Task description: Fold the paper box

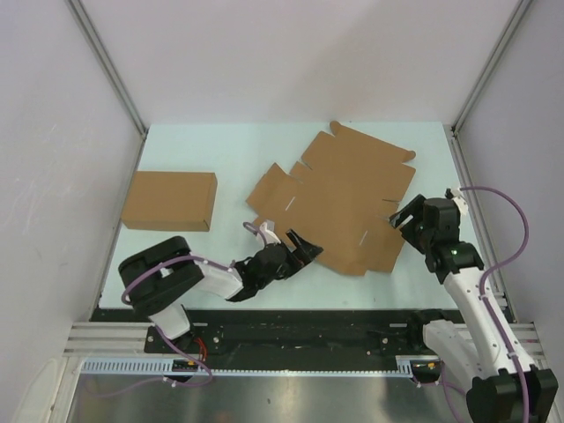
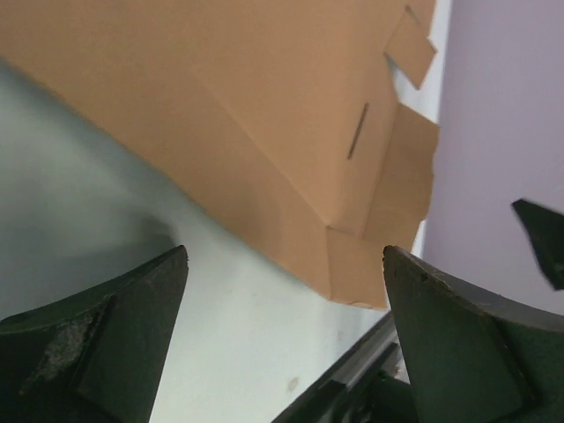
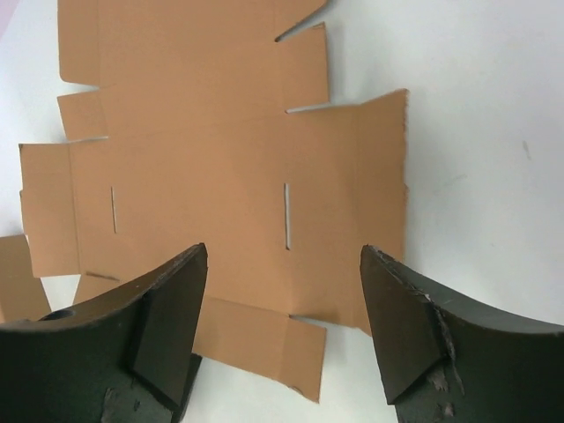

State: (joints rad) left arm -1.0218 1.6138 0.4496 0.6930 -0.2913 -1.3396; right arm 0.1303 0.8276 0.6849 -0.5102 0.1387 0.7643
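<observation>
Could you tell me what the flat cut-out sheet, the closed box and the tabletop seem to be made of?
The sheet looks like thin matte brown cardboard: die-cut flaps, slits and crease lines. The box seems the same matte brown cardboard, plain-faced. The tabletop is smooth and pale, perhaps laminate or plastic; the look leaves it open.

Bare table (image 1: pixel 229 154) in the far left corner, and a passable gap between the closed cardboard box (image 1: pixel 169 200) at left and the flat paper box (image 1: pixel 339 198) in the middle. Hemmed in by walls (image 1: pixel 53 176) on both sides. At the sheet's near edge, left gripper (image 1: pixel 308 247) just beside one flap; right gripper (image 1: pixel 401 218) over the right edge, both with jaws apart. Narrow bare strip of table along the near side.
</observation>
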